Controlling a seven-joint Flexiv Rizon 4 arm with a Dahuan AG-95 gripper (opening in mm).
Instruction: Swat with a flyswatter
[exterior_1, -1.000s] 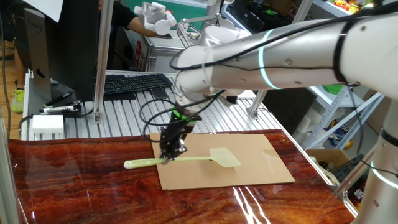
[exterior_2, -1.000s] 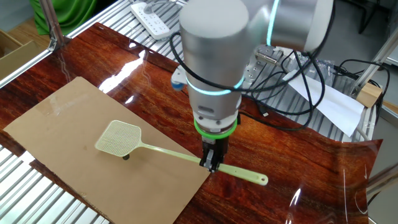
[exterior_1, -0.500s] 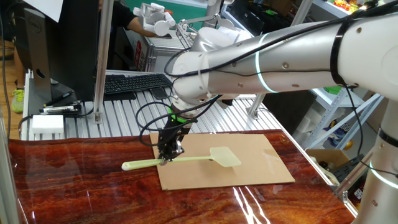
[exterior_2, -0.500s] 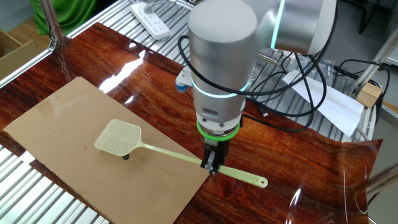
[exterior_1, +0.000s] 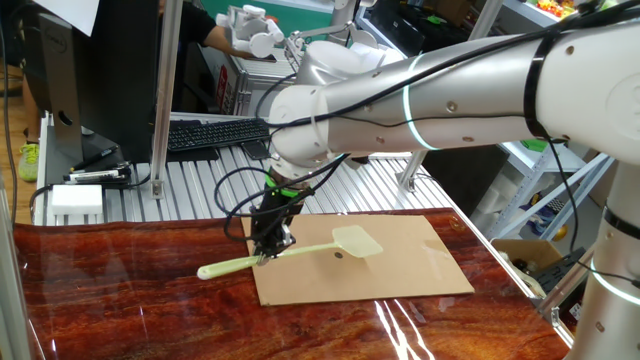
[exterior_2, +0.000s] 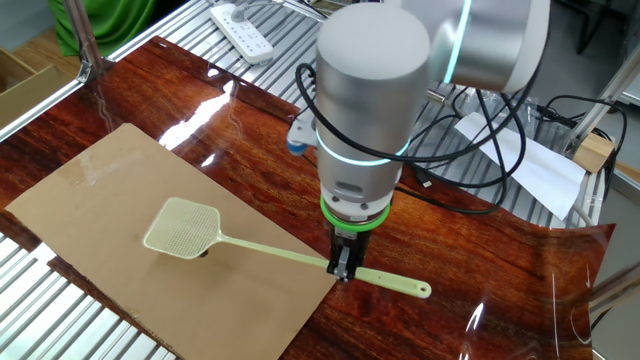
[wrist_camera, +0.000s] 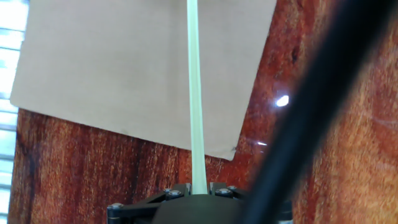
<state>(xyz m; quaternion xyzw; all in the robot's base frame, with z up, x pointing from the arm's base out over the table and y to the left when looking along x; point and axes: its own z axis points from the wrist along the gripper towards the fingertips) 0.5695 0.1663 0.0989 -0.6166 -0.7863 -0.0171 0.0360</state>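
The jaws are pinching the flyswatter (exterior_2: 262, 249) by its handle, its mesh head hovering just over the cardboard sheet (exterior_2: 90, 215) on the surface; the swat downward seems not yet done.

Robotics lab: keyboard (exterior_1: 215, 133), cables (exterior_2: 480, 140), aluminium frame (exterior_1: 165, 95).

Hand view: top edge is cutting off the flyswatter (wrist_camera: 195, 93) head, a blurred black cable (wrist_camera: 311, 118) is blocking the right side, gripper (wrist_camera: 199, 186) fingertips are hiding behind the housing. Small dark thing under the head (exterior_2: 203, 252) is staying too small to identify.
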